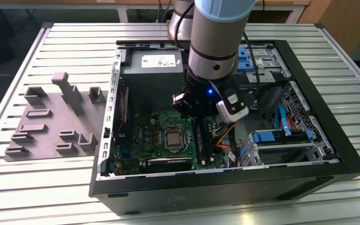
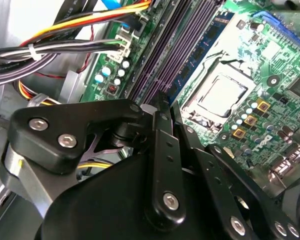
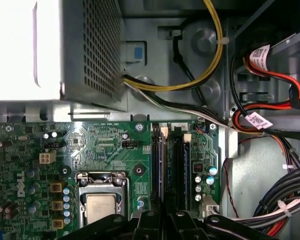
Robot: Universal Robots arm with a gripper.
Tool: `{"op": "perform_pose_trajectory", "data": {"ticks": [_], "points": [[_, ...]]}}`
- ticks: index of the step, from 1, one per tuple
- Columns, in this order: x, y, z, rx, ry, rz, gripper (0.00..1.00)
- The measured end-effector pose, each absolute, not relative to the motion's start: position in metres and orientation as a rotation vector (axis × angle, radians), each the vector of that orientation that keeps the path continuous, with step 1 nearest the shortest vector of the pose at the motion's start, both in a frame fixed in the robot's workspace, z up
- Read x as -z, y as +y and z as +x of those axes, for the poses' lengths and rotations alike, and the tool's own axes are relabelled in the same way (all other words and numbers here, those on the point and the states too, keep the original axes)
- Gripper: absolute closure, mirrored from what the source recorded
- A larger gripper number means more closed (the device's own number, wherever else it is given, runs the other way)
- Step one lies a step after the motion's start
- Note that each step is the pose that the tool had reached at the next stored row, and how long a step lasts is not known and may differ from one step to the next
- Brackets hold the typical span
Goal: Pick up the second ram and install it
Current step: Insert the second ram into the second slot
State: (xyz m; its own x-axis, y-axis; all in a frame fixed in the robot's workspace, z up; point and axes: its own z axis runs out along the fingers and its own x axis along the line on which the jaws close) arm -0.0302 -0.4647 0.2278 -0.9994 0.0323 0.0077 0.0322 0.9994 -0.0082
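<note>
Slatted metal table (image 1: 61, 187) carries the open computer case (image 1: 330, 154), with a grey fixture tray (image 1: 48, 122) at the exterior view's left. You have the arm (image 1: 214, 42) reaching down inside the case, and the gripper (image 1: 196, 107) sits low over the black memory slots (image 3: 179, 165) of the green motherboard (image 3: 105, 145). In both wrist views its black linkages crowd the foreground (image 2: 159, 102), tip right at the slots. It is nearly closed.

The second ram (image 3: 160, 165) appears as a thin blue-green edge standing upright in the slot bank, just at the gripper's tip – if it is pinched or merely touched, you cannot tell.

Room is tight: the processor socket (image 3: 102, 200) lies just beside the slots on one side, a bundle of cables (image 2: 65, 40) on the other, and the power supply (image 1: 155, 70) stands near the slot ends. The drive cage (image 1: 280, 140) sits well apart at the exterior view's right – clear space lies only above.
</note>
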Motion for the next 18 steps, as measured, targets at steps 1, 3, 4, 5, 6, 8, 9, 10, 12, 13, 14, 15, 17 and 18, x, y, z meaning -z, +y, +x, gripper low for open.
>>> {"op": "perform_pose_trajectory", "data": {"ticks": [1,3,4,5,6,8,9,10,12,13,14,15,17,18], "points": [[-0.2273,-0.4654,-0.0302,-0.013,-3.133,-0.051,0.86],[-0.2255,-0.4661,-0.0302,-0.012,-3.133,-0.051,0.86],[-0.2243,-0.4664,-0.0302,-0.012,-3.133,-0.051,0.86],[-0.2231,-0.4666,-0.0302,-0.013,-3.133,-0.051,0.86],[-0.2219,-0.4668,-0.0302,-0.013,-3.133,-0.051,0.86],[-0.2185,-0.4704,-0.0301,-0.013,-3.133,-0.053,0.86],[-0.2183,-0.4708,-0.0300,-0.013,-3.133,-0.053,0.86],[-0.2182,-0.4710,-0.0300,-0.012,-3.133,-0.055,0.86],[-0.2182,-0.4710,-0.0300,-0.013,-3.133,-0.056,0.86],[-0.2181,-0.4710,-0.0299,-0.013,-3.133,-0.056,0.86],[-0.2181,-0.4711,-0.0299,-0.013,-3.133,-0.056,0.86],[-0.2180,-0.4711,-0.0299,-0.013,-3.133,-0.056,0.86],[-0.2178,-0.4712,-0.0298,-0.013,-3.133,-0.056,0.86],[-0.2175,-0.4713,-0.0297,-0.012,-3.133,-0.057,0.86]]}}
